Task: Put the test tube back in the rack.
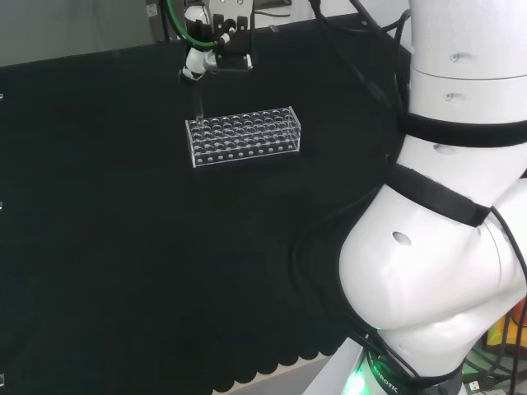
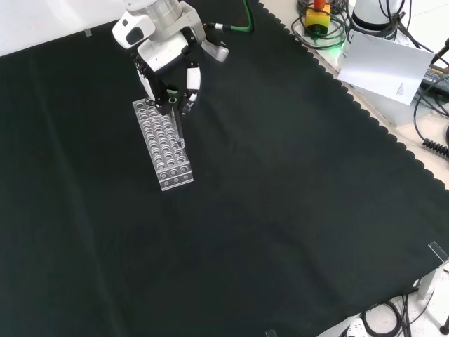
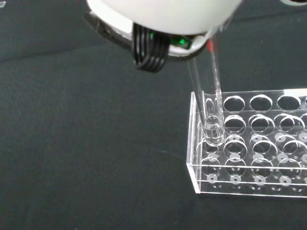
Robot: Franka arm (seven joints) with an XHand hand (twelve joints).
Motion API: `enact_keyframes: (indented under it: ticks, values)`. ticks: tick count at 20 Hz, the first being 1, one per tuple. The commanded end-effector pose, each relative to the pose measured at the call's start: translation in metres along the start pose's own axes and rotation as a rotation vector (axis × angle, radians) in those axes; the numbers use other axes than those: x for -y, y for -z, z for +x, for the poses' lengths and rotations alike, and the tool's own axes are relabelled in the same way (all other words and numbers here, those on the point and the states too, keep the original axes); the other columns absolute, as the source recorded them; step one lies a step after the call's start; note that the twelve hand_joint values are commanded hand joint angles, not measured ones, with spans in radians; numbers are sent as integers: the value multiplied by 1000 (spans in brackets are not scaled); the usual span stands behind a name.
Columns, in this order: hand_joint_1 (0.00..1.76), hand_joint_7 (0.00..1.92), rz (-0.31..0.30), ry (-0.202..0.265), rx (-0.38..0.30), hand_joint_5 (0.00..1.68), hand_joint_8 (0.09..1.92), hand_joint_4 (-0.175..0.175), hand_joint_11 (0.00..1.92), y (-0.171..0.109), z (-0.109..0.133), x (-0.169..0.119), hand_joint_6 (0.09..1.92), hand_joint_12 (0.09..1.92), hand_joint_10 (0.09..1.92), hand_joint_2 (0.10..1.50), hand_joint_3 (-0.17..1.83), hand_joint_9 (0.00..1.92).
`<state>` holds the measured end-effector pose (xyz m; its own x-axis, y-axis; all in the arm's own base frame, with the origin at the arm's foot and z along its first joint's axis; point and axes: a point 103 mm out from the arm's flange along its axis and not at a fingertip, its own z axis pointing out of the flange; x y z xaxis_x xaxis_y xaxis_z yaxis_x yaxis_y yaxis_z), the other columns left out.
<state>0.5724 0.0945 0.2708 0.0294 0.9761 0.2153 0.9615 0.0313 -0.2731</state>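
Note:
A clear plastic rack (image 1: 244,137) with many round holes lies on the black cloth; the front view has this rack (image 2: 165,145) under the hand. The black and white hand (image 1: 217,39) hangs above the rack's left end in the head view, its fingers (image 2: 172,96) curled round a clear test tube (image 1: 198,100). The tube hangs nearly upright. In the wrist view the test tube (image 3: 209,98) has its rounded lower end above the holes at the end of the rack (image 3: 249,148), close to the end wall. A blurred white part of the hand (image 3: 163,14) sits above it.
The arm's own white links (image 1: 449,206) stand at the right of the head view. In the front view a white sheet (image 2: 382,63), a yellow and red button (image 2: 317,14) and cables lie past the cloth's scalloped edge at the top right.

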Motion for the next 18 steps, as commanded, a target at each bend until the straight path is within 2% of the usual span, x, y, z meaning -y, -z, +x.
enact_keyframes:
  ticks: [1, 10, 18]
  values:
    - [1328, 1389, 9, 10, 9, 1384, 662, -175, 1275, -4, 1, -3, 95, 781, 678, 732, 481, 1591]
    - [1328, 1388, 17, -9, 51, 1385, 662, -175, 1275, -8, -17, -5, 92, 782, 680, 732, 480, 1590]
    - [1328, 1388, 14, -19, 22, 1385, 662, -175, 1274, -12, -16, -10, 90, 783, 681, 733, 479, 1588]
